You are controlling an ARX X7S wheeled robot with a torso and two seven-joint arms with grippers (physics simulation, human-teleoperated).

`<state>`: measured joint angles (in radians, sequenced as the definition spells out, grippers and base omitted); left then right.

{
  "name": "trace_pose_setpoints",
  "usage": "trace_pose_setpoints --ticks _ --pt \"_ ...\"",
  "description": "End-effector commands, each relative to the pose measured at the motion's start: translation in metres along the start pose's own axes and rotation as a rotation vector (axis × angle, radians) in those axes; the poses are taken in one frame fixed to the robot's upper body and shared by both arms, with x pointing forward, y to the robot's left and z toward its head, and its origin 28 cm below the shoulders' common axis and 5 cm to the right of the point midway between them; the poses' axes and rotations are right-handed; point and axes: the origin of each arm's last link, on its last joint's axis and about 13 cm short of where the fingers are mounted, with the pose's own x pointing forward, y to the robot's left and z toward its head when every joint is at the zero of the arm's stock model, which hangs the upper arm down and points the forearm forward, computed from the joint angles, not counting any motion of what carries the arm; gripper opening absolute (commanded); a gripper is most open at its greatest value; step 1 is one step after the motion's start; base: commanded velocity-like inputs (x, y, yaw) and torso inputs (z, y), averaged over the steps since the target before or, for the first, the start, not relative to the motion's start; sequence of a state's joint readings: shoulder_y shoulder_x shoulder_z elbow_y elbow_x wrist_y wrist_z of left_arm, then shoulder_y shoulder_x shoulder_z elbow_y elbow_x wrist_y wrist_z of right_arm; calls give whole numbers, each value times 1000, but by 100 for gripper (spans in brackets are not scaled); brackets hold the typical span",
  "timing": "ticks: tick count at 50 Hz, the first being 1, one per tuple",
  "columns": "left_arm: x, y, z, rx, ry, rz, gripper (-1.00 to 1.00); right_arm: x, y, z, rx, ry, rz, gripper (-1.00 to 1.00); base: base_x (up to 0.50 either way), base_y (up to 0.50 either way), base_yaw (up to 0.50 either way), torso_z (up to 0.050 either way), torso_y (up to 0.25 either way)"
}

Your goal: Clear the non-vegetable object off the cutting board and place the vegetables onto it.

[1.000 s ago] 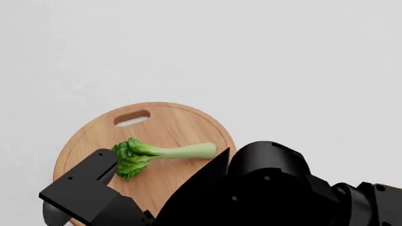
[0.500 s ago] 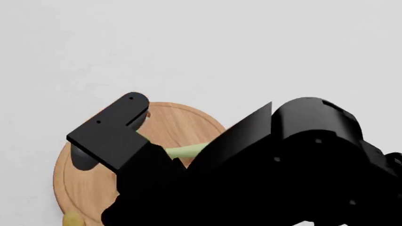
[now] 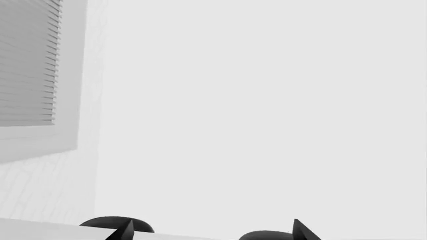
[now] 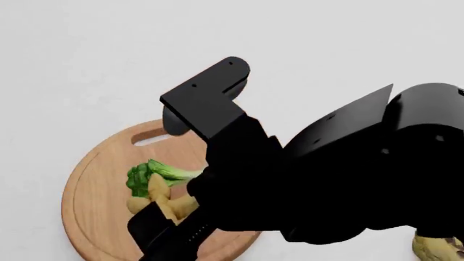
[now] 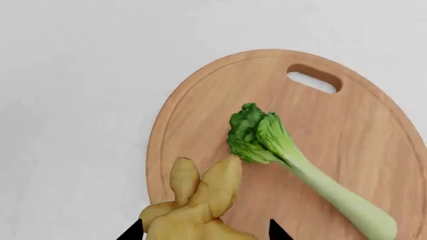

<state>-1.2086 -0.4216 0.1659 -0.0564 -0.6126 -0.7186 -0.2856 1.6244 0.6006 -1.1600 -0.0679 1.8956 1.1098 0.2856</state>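
Ginger root (image 5: 197,202) held above cutting board (image 5: 200,100) near leafy green (image 5: 267,140) — right fingers (image 5: 131,232) around it, left's state unclear.

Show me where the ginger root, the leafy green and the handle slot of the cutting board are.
ginger root (image 5: 200,200), right wrist view, on its thick middle lobe.
leafy green (image 5: 257,137), right wrist view, on the frilly top.
cutting board (image 5: 313,79), right wrist view, on its oval handle slot.

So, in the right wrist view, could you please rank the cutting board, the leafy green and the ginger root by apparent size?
1. Cutting board, by far the largest.
2. Leafy green.
3. Ginger root, though the frame edge cuts it off, so its place below the green is unsure.
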Motion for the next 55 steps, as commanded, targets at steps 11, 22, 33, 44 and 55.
trace_pose_setpoints --ticks 11,22,33,44,55 --pt "0 -1 2 4 -2 -1 100 -4 -31 -11 58 -9 -122 -100 0 0 0 0 0" --pt "0 -1 4 3 -6 1 100 11 -36 -19 79 20 -88 -100 0 0 0 0 0" --pt "0 0 1 7 -3 3 100 18 -37 -25 95 30 -68 -100 0 0 0 0 0" --pt "0 1 1 6 -3 5 100 19 -35 -26 100 37 -54 -100 0 0 0 0 0" --pt "-1 1 2 6 -4 6 100 15 -35 -24 100 36 -65 100 0 0 0 0 0"
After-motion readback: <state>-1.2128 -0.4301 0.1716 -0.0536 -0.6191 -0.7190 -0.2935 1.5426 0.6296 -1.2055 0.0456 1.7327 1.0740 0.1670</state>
